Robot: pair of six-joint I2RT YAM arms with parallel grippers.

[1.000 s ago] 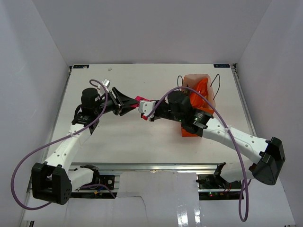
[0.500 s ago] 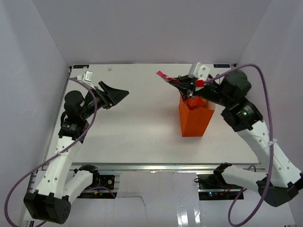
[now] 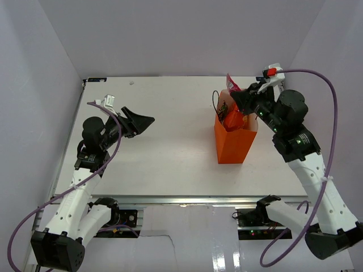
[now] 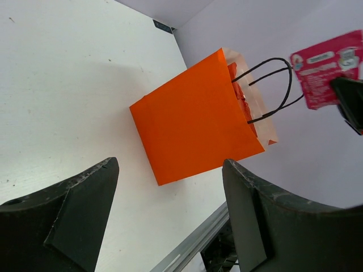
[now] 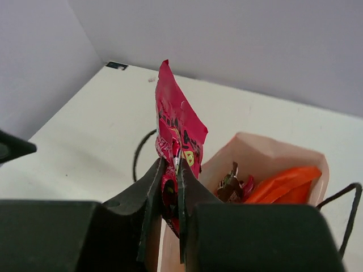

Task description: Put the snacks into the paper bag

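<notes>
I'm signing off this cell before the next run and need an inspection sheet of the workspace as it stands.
Surface: white table, matt, with no spills seen.
Job's things: orange paper bag stands upright right of centre. A red-orange chip bag and wrapped sweets lie inside it. A magenta-pink packet is held above its opening.
Clutter: one small speck near the far edge, too small to identify.
Grippers: left gripper is open and holds nothing. Right gripper is shut on the magenta-pink packet.
Cables: purple cables loop loosely off both arms.
Surroundings: pale walls on three sides, and a metal rail along the near edge.
</notes>
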